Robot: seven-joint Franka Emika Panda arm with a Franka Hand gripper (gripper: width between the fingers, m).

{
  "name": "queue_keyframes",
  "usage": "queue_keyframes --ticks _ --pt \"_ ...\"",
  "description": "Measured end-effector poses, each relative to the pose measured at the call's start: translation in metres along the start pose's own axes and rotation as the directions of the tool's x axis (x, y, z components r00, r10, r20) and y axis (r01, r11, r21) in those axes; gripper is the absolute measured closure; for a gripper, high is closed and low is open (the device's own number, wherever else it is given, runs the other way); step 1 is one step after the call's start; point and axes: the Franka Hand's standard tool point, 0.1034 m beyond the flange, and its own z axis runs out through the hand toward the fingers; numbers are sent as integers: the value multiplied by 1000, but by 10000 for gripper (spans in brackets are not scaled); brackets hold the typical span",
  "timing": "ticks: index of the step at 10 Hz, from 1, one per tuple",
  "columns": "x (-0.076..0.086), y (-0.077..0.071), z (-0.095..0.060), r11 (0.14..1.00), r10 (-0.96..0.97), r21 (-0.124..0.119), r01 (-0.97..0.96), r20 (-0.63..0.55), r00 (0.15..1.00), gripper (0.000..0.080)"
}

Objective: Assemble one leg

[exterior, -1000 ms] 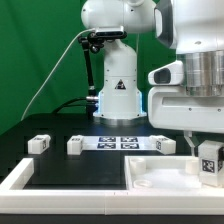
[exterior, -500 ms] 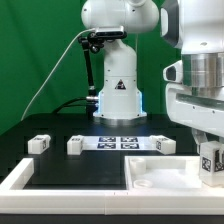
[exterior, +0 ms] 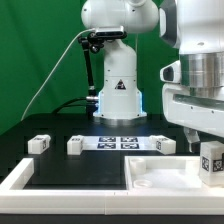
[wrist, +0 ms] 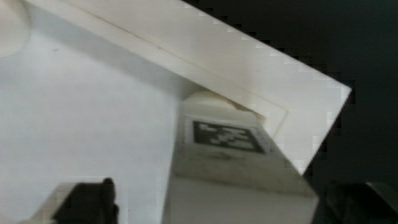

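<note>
The arm (exterior: 195,70) stands over the panel (exterior: 160,178), the large flat white square with a raised rim. The panel serves as the reference for all positions below.

**Marker board.** The marker board (exterior: 120,142) lies flat beyond the panel's far edge, toward the exterior view's left.

**Gripper.** The gripper (exterior: 208,148) hangs above the panel near its corner on the exterior view's right. Its fingers (wrist: 86,200) stand on either side of the leg (exterior: 211,160), parted clearly wider than that block. The leg stands on the panel while the fingers open, so it is judged to be released. Finger contact itself is not clearly resolved in the wrist view.

**Released leg.** Its long axis is upright, in line with the gripper's approach direction. Its marker face is turned toward the exterior camera. In the wrist view the leg lies just inside the panel's corner, close to both rim edges. Its lower end rests on the panel.

**Governing relation.** The leg already stands at its mounting point, so the next move calls for turning the open gripper back and gripping the leg again. Round sockets are visible at other corners of the panel, but alignment cannot be confirmed.

**Spare legs.** Three spare legs (exterior: 38,144) (exterior: 75,146) (exterior: 163,144) rest beyond the panel's far edge, well apart from the gripper.
</note>
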Motion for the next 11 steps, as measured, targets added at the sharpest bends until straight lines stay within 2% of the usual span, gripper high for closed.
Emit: queue_keyframes --ticks 3,4,6,7,8,11 --pt "-2 -1 0 938 -346 0 346 -2 938 152" --pt "-3 -2 0 873 -488 -11 488 -9 873 152" --pt "-5 -6 -3 757 -654 -25 653 -32 756 151" --pt "-5 -6 -4 667 -745 -33 744 -46 666 151" --pt "-4 -4 -3 593 -805 -37 804 -51 591 151" --pt "1 0 -1 455 -890 -47 889 -35 454 151"
